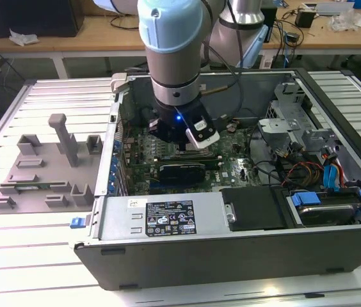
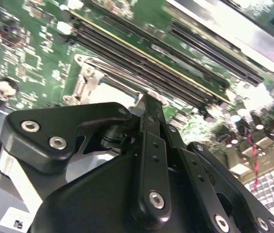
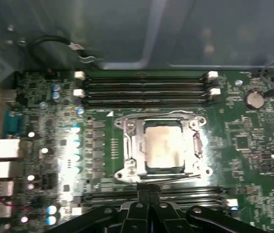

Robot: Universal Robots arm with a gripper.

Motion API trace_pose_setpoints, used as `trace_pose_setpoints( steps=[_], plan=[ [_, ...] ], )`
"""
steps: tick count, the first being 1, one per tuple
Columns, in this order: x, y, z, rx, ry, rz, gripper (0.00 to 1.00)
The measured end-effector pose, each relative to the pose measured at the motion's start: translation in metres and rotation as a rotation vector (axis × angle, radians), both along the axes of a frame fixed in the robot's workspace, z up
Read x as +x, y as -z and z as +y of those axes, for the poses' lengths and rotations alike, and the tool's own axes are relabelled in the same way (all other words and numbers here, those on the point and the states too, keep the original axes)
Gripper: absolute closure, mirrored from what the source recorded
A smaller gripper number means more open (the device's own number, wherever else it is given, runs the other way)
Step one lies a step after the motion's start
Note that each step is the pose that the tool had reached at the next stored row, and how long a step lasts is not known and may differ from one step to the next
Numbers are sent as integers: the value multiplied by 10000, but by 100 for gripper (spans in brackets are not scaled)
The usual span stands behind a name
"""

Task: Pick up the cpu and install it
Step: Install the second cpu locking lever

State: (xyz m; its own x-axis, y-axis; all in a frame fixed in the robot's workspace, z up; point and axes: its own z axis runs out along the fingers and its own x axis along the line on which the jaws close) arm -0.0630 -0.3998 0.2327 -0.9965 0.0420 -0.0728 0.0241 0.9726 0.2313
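Observation:
The cpu (image 3: 163, 144) is a silver square chip lying flat inside the metal socket frame (image 3: 127, 155) on the green motherboard (image 3: 244, 160). In the first wrist view my gripper (image 3: 148, 188) hangs just beside the socket's edge, apart from the chip. Its black fingers (image 3: 143, 194) are pressed together with nothing between them. The second wrist view shows the same shut fingertips (image 2: 149, 104) over the socket frame (image 2: 86, 80). In the exterior view the arm's wrist (image 1: 175, 121) reaches down into the open computer case (image 1: 168, 220) over the motherboard (image 1: 235, 167).
Memory slots (image 3: 146, 90) run beside the socket. A long black card (image 1: 180, 171) stands on the board. Drive bays and coloured cables (image 1: 324, 176) fill the case at the exterior view's right. Grey fixture blocks (image 1: 46, 166) sit on the table at the exterior view's left.

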Motion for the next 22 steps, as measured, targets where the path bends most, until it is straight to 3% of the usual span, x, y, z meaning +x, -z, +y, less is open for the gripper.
trace_pose_setpoints(
  steps=[6, 12, 16, 18, 20, 21, 22],
  plan=[
    [82, 2, 84, 0, 12, 0, 89],
    [152, 6, 251, -26, 19, 0, 89],
    [185, 7, 346, -149, 24, 0, 89],
    [199, 7, 402, -299, 29, 0, 89],
    [204, 7, 412, -338, 28, 1, 89],
    [207, 7, 417, -438, 32, 4, 89],
    [207, 7, 417, -445, 32, 5, 89]
  ],
)
